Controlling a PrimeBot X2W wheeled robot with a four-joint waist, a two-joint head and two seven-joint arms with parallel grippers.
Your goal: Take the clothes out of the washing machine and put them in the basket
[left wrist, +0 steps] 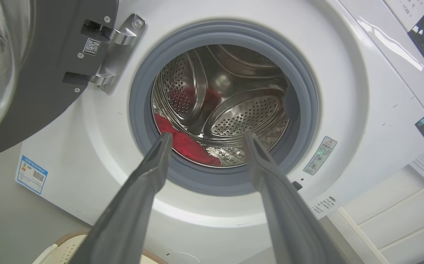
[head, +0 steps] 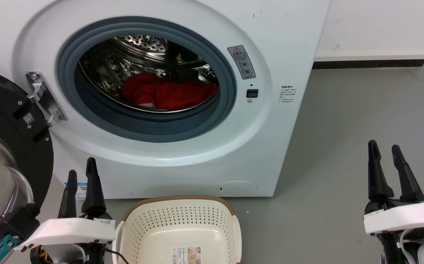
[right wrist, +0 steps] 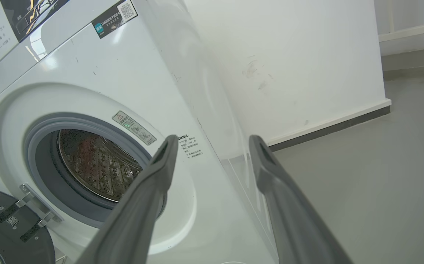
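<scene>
Crumpled red clothes (head: 167, 94) lie low in the perforated steel drum (head: 142, 44), upper centre, ringed by the white washing machine's (head: 182, 161) grey rubber seal (head: 149, 128). The cream perforated basket (head: 177, 200) sits bottom centre. The left hand (head: 82, 167) and right hand (head: 384, 145), in the lower corners, have their fingers parted and grip nothing.

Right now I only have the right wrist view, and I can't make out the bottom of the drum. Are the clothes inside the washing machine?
Observer: Yes. The head view shows the clothes as a red heap at the bottom of the drum, inside the washing machine.
Operator: Where is the basket?
Observer: The basket stands on the floor right in front of the machine, below the door opening. There are no clothes in the part I can see.
Operator: And the left gripper?
Observer: The left gripper is open and holds nothing. It is just left of the basket, and its wrist view looks into the drum.
</scene>
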